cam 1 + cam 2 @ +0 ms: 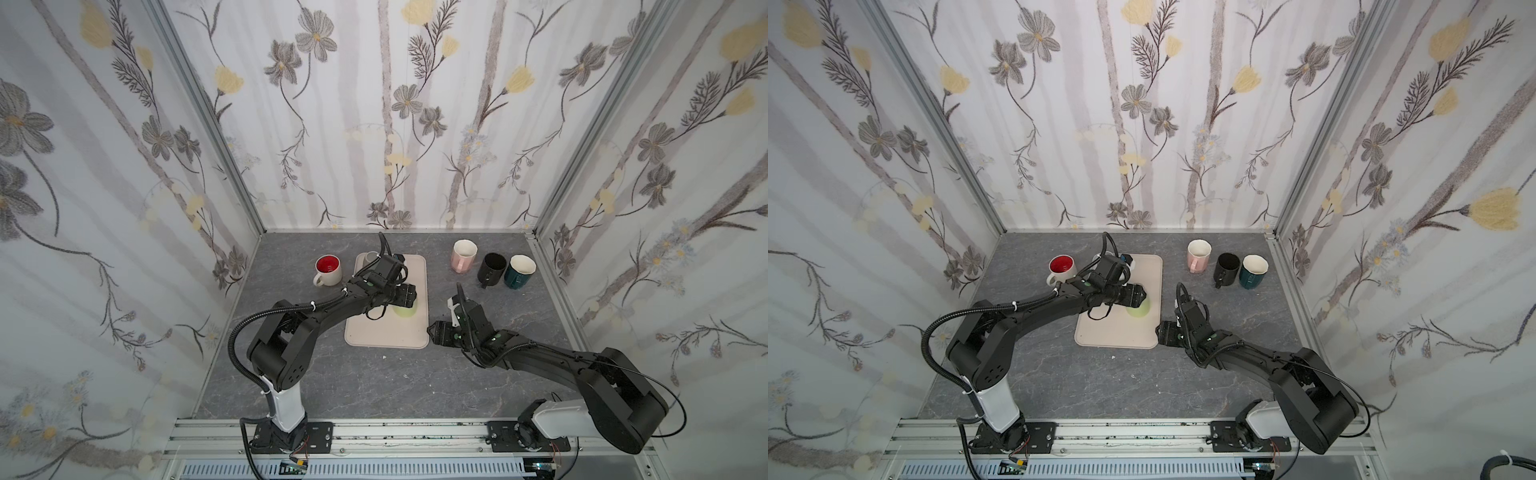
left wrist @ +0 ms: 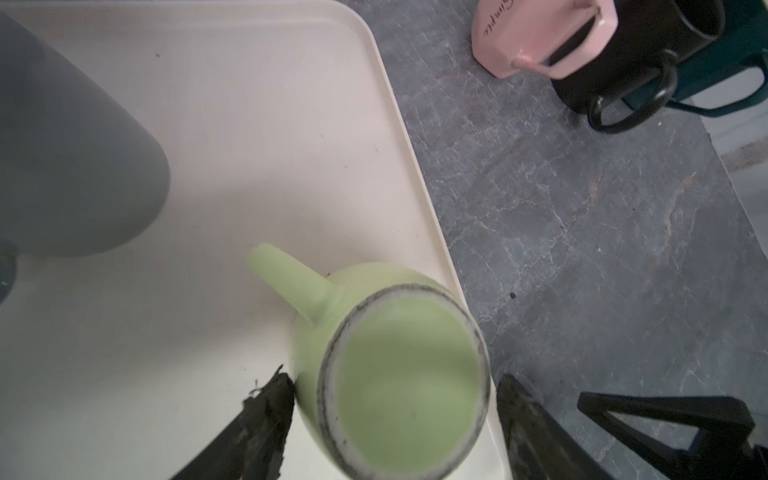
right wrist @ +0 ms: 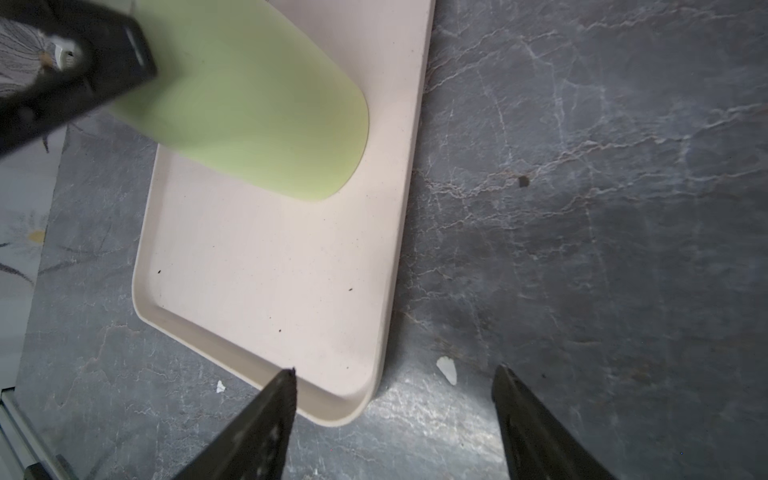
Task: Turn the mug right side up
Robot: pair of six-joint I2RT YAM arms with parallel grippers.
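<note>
A light green mug (image 2: 399,374) stands upside down on the beige tray (image 2: 208,124), near the tray's right edge, its unglazed foot ring facing up and its handle pointing over the tray. In both top views my left gripper (image 1: 409,300) (image 1: 1140,300) hangs over the green mug (image 1: 405,311) (image 1: 1139,311). The left gripper (image 2: 395,376) is open and straddles the mug: one finger (image 2: 274,399) touches its side, the other stands just clear. My right gripper (image 1: 434,330) (image 3: 395,374) is open and empty, low beside the tray's near right corner (image 3: 353,399).
A grey mug (image 1: 368,258) (image 2: 62,145) sits at the tray's far left. A white mug with red inside (image 1: 328,270) stands left of the tray. Pink (image 1: 463,255), black (image 1: 492,268) and teal (image 1: 519,270) mugs stand upright at the back right.
</note>
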